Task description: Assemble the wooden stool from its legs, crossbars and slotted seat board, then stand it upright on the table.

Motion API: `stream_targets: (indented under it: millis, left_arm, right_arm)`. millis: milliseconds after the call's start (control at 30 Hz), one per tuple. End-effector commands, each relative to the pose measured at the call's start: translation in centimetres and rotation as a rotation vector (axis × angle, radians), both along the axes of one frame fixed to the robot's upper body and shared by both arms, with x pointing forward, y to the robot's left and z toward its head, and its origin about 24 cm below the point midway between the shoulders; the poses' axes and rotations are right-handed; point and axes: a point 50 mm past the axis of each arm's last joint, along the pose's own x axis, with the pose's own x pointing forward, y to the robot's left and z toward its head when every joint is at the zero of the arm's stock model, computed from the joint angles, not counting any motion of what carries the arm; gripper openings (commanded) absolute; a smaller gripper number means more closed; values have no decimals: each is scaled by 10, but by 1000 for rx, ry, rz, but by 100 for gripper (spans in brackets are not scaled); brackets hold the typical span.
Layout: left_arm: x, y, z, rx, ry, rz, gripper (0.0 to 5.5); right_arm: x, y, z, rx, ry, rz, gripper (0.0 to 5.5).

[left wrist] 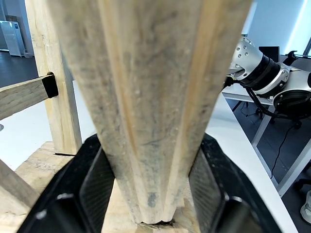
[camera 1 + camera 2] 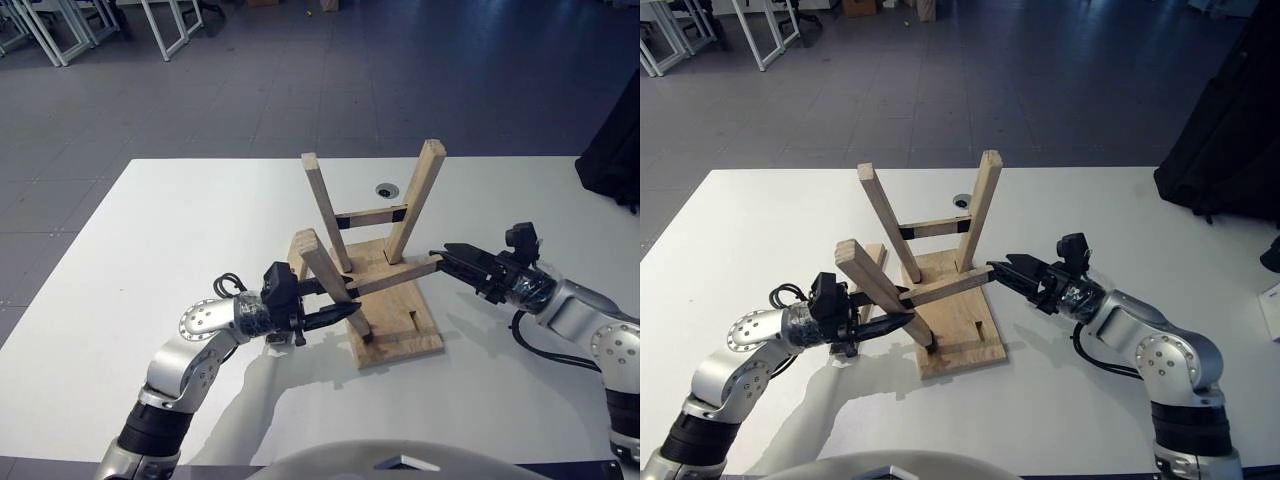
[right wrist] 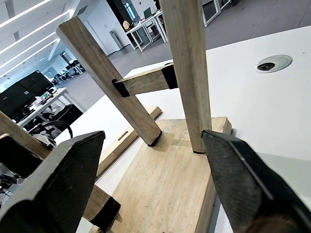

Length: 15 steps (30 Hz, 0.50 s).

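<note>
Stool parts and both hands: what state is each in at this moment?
Seat board: flat on the table, one slot empty.
Far legs: standing in the board, leaning, joined by a crossbar.
Near leg: tilted, foot at the board.
Second crossbar: fixed to the near leg, other end unattached.
Left hand: shut on the near leg.
Right hand: open.

Both arms are the same build. Left arm (image 2: 190,350) and right arm (image 2: 580,312): silver-grey rounded housings, black segments further up. Round joint cap (image 2: 200,321) on each, with a ring of small screws. Wrists are wrapped in dark glossy sleeving. Black camera block (image 2: 278,281) sits on top of each wrist. Thin black cable (image 2: 229,283) loops off the left wrist, and a thicker black cable (image 2: 540,348) hangs under the right forearm. Jaws are matte black wedges tapering to points. Left pads (image 1: 97,189) have a fine grid texture.
</note>
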Motion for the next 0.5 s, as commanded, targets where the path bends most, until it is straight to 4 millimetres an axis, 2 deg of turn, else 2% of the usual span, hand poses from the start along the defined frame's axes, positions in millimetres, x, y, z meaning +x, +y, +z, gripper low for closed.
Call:
stream_targets:
  millis: [33,100,200,267,433,500]
  left_arm:
    - [-3,10,-14,87,31,-7,204]
    - [2,13,-23,181,13,23,204]
    - [6,22,-37,443,-48,30,204]
    - [3,24,-47,576,-48,3,204]
    - [-20,25,-75,797,106,-123,204]
    - [-28,29,-78,828,197,-222,204]
  right_arm:
    - [3,2,2,-16,-7,9,366]
    - [3,3,1,-17,-7,8,366]
    - [1,2,-1,-22,0,4,366]
    - [-3,0,-11,-77,24,3,366]
    - [-15,-10,-42,-311,69,22,366]
    - [-20,-12,-55,-385,87,27,366]
